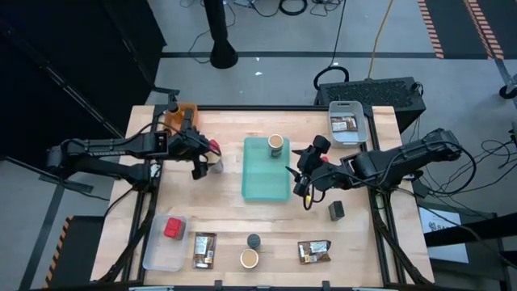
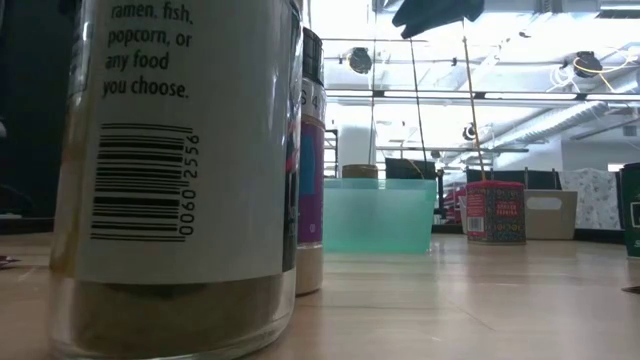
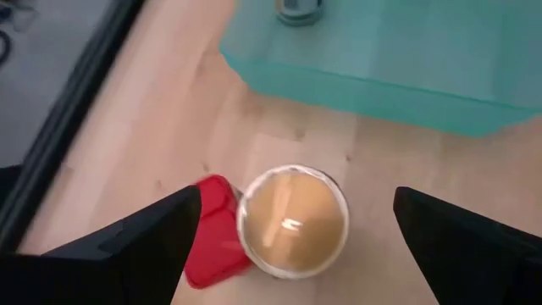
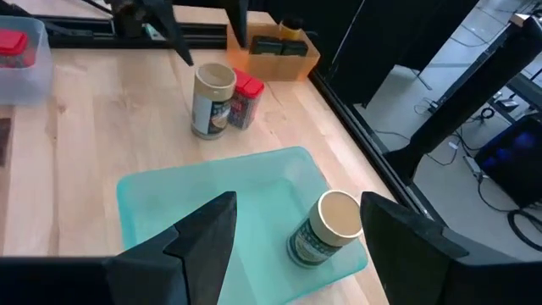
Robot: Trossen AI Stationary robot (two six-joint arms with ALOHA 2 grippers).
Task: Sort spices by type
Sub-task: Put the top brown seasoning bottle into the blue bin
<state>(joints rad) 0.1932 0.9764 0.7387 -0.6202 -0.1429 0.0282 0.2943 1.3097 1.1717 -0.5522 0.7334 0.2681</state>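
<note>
Tan jars (image 1: 275,144): three
Red boxes (image 1: 172,228): three
Brown packets (image 1: 203,250): three
Dark jars (image 1: 254,241): two
Trays (image 1: 266,187): four
Arms (image 1: 105,148): two

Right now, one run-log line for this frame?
left gripper: open, above tan jar beside red box | right gripper: open, over teal tray | tray holds one jar

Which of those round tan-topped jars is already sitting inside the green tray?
The tan-topped jar at the teal tray's far corner; the others stand on bare table, by the left end effector and the front edge.
</note>
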